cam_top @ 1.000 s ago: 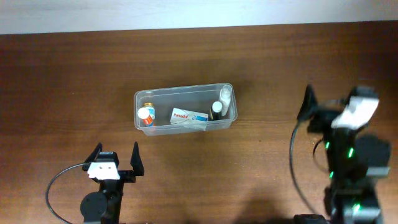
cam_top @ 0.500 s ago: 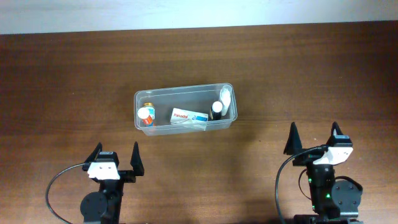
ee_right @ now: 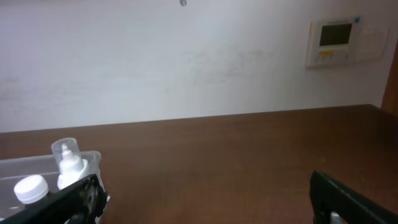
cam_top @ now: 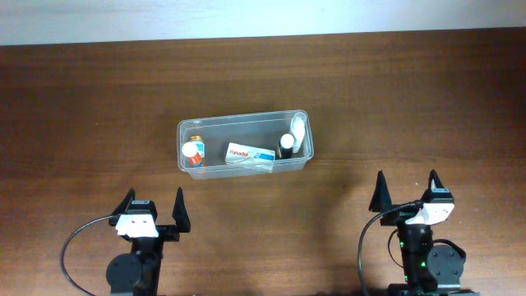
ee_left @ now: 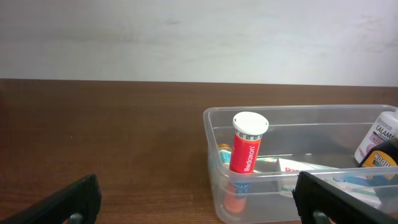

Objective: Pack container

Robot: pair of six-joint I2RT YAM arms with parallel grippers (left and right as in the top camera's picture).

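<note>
Right claw [cam_top: 407, 189] has swung in from the far right and dropped to the near edge of the table [cam_top: 99, 90] over the last second. Its jaws are spread wide with nothing between them. Left claw [cam_top: 154, 202] mirrors it on the other side, likewise released and empty, and has not moved. Both sit well apart from the container [cam_top: 242, 117], which lies mid-table exactly where it was. Inside it are a red tube [cam_top: 191, 153] at the left end, a flat box [cam_top: 251, 154] in the middle, and a white bottle [cam_top: 297, 126] beside a dark capped bottle [cam_top: 286, 144] at the right end. No loose item shows on the wood, so the retreat reads as the packing being finished and both arms parked.
</note>
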